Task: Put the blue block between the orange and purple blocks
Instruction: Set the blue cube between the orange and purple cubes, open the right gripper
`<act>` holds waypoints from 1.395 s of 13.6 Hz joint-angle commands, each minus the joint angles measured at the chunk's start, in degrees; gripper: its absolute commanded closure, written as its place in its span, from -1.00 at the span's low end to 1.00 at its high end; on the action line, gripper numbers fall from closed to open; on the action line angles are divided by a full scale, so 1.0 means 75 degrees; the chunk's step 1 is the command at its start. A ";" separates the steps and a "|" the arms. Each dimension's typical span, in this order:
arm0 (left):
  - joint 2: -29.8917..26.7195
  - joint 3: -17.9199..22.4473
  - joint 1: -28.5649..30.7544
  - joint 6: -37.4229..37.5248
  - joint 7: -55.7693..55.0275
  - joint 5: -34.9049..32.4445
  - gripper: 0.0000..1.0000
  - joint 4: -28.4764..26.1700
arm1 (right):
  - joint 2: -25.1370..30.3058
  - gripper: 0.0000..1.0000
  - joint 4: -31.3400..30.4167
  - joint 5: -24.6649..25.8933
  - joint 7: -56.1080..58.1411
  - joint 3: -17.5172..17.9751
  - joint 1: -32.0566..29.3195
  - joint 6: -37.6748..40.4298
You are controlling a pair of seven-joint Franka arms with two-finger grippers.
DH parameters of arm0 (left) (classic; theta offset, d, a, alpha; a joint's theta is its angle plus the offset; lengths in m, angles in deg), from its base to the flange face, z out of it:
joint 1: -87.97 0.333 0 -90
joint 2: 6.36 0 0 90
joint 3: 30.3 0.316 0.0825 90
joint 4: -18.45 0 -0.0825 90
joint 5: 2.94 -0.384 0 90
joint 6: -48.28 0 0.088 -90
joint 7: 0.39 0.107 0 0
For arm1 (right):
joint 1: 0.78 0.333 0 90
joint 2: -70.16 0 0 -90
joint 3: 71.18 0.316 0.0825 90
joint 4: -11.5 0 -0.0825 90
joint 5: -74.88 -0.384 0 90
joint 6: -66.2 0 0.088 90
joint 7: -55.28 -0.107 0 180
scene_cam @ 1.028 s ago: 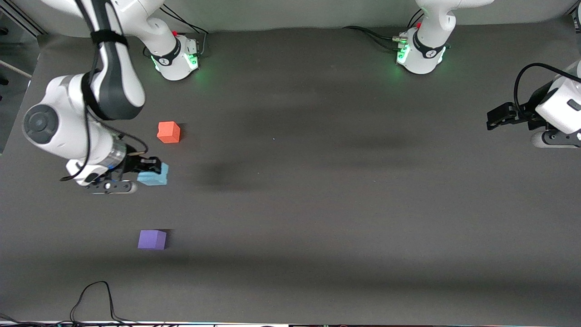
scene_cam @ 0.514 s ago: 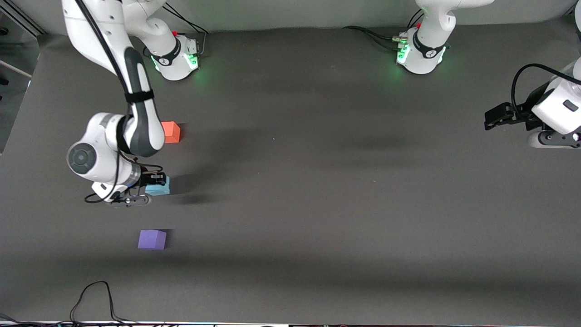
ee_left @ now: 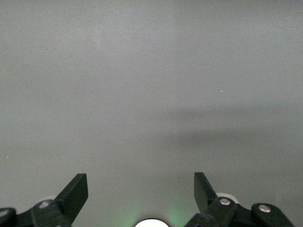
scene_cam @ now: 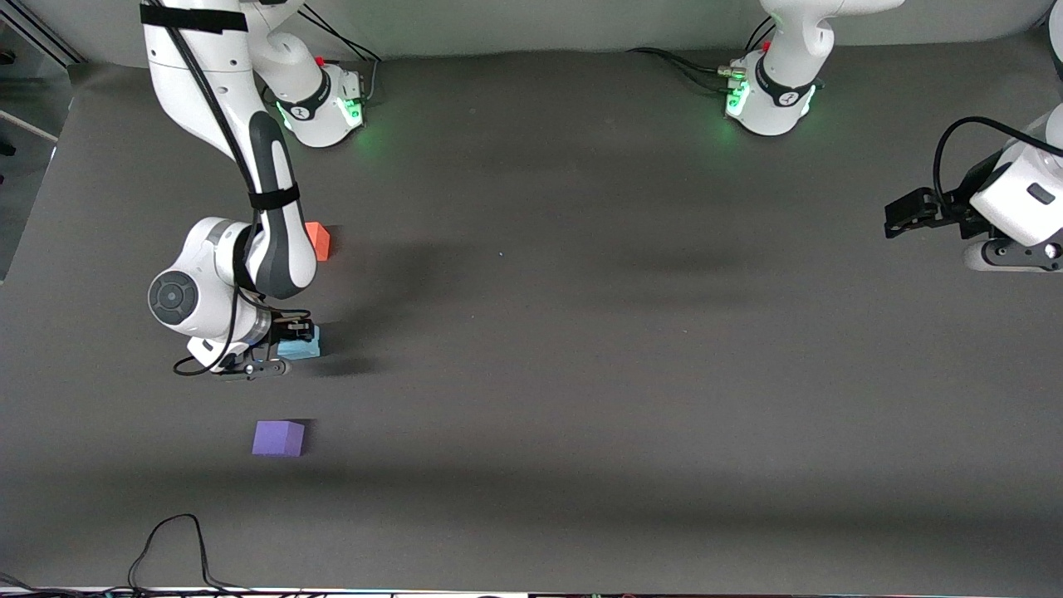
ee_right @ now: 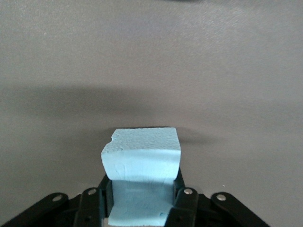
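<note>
My right gripper (scene_cam: pixel 292 339) is shut on the light blue block (scene_cam: pixel 302 343), low over the table between the orange block (scene_cam: pixel 318 240) and the purple block (scene_cam: pixel 278 438). The right forearm hides part of the orange block. In the right wrist view the blue block (ee_right: pixel 142 163) is squeezed between the fingers (ee_right: pixel 184 196) over the grey mat. My left gripper (scene_cam: pixel 901 212) is open and empty, held still at the left arm's end of the table; in the left wrist view the left gripper (ee_left: pixel 140 189) shows only bare mat between its fingers.
A black cable (scene_cam: pixel 170 544) loops on the table's edge nearest the camera, at the right arm's end. The two arm bases (scene_cam: pixel 328 95) stand along the edge farthest from the camera.
My right gripper has moved down with the blue block, shifting slightly toward the purple block. The right forearm now covers part of the orange block. The left arm has barely moved.
</note>
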 commanded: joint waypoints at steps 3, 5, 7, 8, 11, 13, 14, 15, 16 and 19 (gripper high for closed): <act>0.0021 0.0053 -0.0075 0.0010 -0.0011 0.0049 -1.00 0.0085 | -0.0190 -0.22 -0.0057 -0.0399 0.0370 -0.0060 0.0043 -0.0192; 0.0021 0.0053 -0.0075 -0.0002 -0.0011 0.0072 -1.00 0.0097 | -0.0167 -1.00 -0.0057 -0.0480 0.0358 -0.0072 0.0020 -0.0157; 0.0021 0.0053 -0.0075 -0.0025 -0.0023 0.0073 -1.00 0.0097 | 0.0032 -1.00 -0.0034 -0.0481 0.0323 -0.0107 0.0019 -0.0099; 0.0021 0.0053 -0.0075 -0.0037 -0.0035 0.0073 -1.00 0.0085 | 0.0195 -1.00 -0.0011 -0.0481 0.0311 -0.0130 0.0020 -0.0040; 0.0021 0.0053 -0.0075 -0.0026 -0.0070 0.0073 -1.00 0.0085 | 0.0758 -1.00 0.0351 -0.0446 0.0253 -0.0398 0.0101 0.0929; 0.0021 0.0053 -0.0075 -0.0014 -0.0093 0.0073 -1.00 0.0085 | 0.0923 -1.00 0.0912 -0.0387 0.0252 -0.0633 0.0113 0.1690; 0.0021 0.0053 -0.0075 -0.0014 -0.0093 0.0073 -1.00 0.0085 | 0.0958 -1.00 0.1217 -0.0375 0.0252 -0.0762 0.0113 0.2066; 0.0021 0.0053 -0.0075 -0.0014 -0.0093 0.0073 -1.00 0.0085 | 0.1028 -1.00 0.1533 -0.0375 0.0241 -0.0868 0.0125 0.2464; 0.0021 0.0053 -0.0075 -0.0025 -0.0093 0.0073 -1.00 0.0085 | 0.1087 -1.00 0.1861 -0.0364 0.0194 -0.0961 0.0125 0.2828; 0.0021 0.0053 -0.0075 -0.0026 -0.0093 0.0073 -1.00 0.0085 | 0.1437 -1.00 0.3172 0.0604 -0.1334 -0.0730 0.0090 0.4115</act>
